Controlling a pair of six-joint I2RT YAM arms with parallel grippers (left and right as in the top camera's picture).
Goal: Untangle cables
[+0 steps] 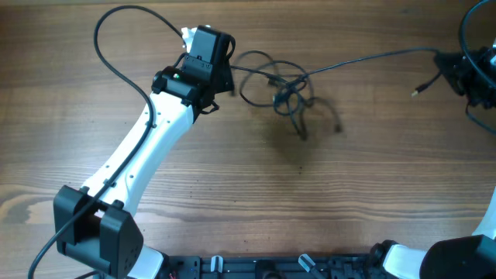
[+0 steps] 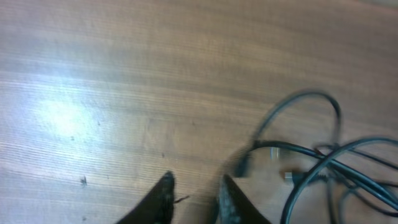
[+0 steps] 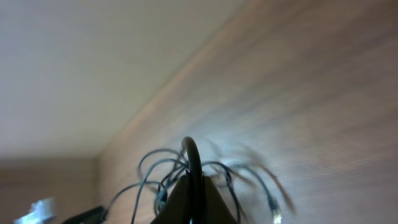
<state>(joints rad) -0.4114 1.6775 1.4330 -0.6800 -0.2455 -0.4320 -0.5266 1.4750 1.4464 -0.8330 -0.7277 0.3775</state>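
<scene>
Overhead, the cables [image 1: 288, 91] hang in a small messy clump above the wooden table [image 1: 256, 201]. The clump is near the middle, toward the far side. Black loops stick out of it on every side. One thin cord leaves the clump and runs a long way to the right. It ends at the right gripper [image 1: 467, 74], at the right edge of the picture. A short end with a small plug [image 1: 418, 91] sticks out just beside that gripper.

The left arm [image 1: 147, 147] is white. It reaches from the near left corner up toward the clump. The left gripper [image 2: 196, 198] is just beside the left side of the clump. In the left wrist view its two dark fingers [image 2: 163, 200] point down at bare wood. Its jaws are a little bit open, and a cord runs between them. The clump is off to the right of the fingers, but one cord from it runs to them. A dark plug end [image 2: 244, 165] is also near the fingers.

In the right wrist view the right gripper's jaws are closed tight on one cord. The cord makes a small loop above the fingertips. Behind it the clump of loops looks blurry.
</scene>
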